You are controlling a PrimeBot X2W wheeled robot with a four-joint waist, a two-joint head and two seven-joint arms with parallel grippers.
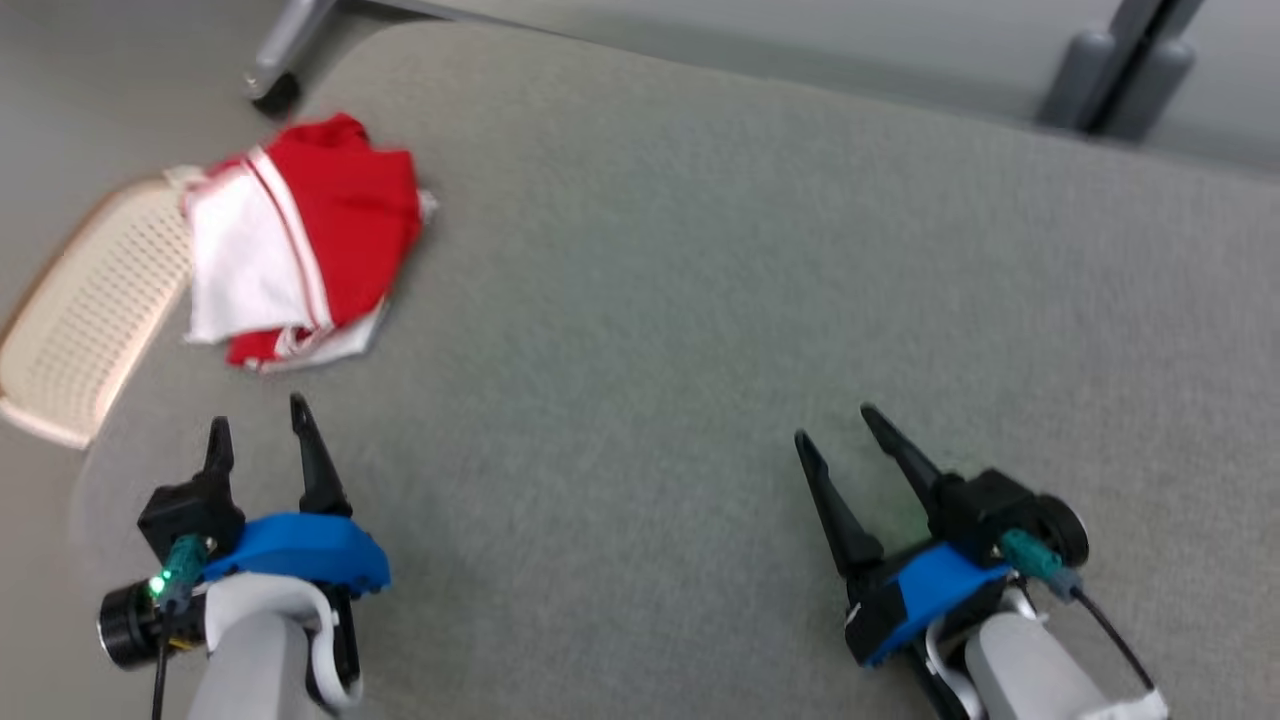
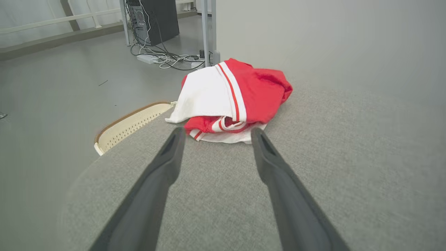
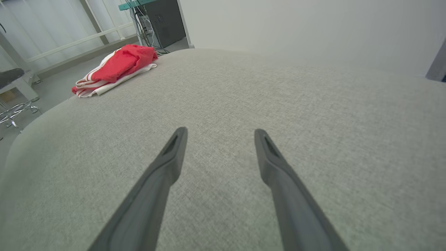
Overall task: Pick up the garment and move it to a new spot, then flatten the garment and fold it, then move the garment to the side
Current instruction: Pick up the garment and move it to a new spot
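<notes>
A red and white garment (image 1: 300, 240) lies crumpled near the far left edge of the grey cloth-covered table (image 1: 700, 300). My left gripper (image 1: 260, 428) hovers open just short of it, nothing between its fingers. From the left wrist, the garment (image 2: 231, 96) sits right beyond the spread fingertips, and the left gripper (image 2: 216, 134) points at its near edge. My right gripper (image 1: 835, 425) stands open over the bare table at the lower right, far from the garment. In the right wrist view the garment (image 3: 118, 66) lies far off at the upper left of the open right gripper (image 3: 219, 134).
A cream perforated basket (image 1: 85, 310) stands on the floor beside the table's left edge, next to the garment. A metal leg with a caster (image 1: 275, 90) is behind it. Cables and a computer tower (image 2: 153, 21) sit on the floor beyond. The table's middle and right are bare cloth.
</notes>
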